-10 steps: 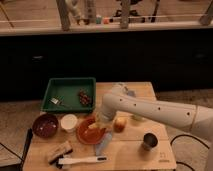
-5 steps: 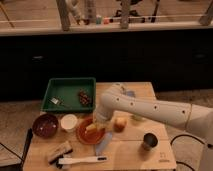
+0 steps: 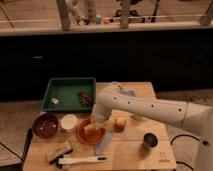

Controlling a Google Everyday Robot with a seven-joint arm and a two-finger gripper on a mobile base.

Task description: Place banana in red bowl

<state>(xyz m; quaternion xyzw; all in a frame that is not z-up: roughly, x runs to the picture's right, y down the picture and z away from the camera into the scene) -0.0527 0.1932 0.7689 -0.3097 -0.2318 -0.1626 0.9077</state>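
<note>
- Brush (image 3: 82, 160) with a white handle lies closest, by the front edge of the table (image 3: 125, 156).
- Metal cup (image 3: 149, 141) stands to the right, well apart from the bowls.
- Red bowl (image 3: 89, 134) sits just behind the brush. The banana (image 3: 91, 129) shows as a pale yellow bit inside it, right under the gripper.
- Gripper (image 3: 96, 123) hangs over the middle of the red bowl, at the end of the white arm (image 3: 142, 106). I cannot tell if it grips the banana or has let it go.
- A second ago the gripper was already over the bowl. Now it is over the middle.
- That makes the job look almost done. I think only the lifting away is left.
- Round yellow fruit (image 3: 120, 123) sits just right of the red bowl. A white cup (image 3: 69, 121) and a dark bowl (image 3: 46, 125) sit to its left.
- Green tray (image 3: 67, 82) is farthest back.
</note>
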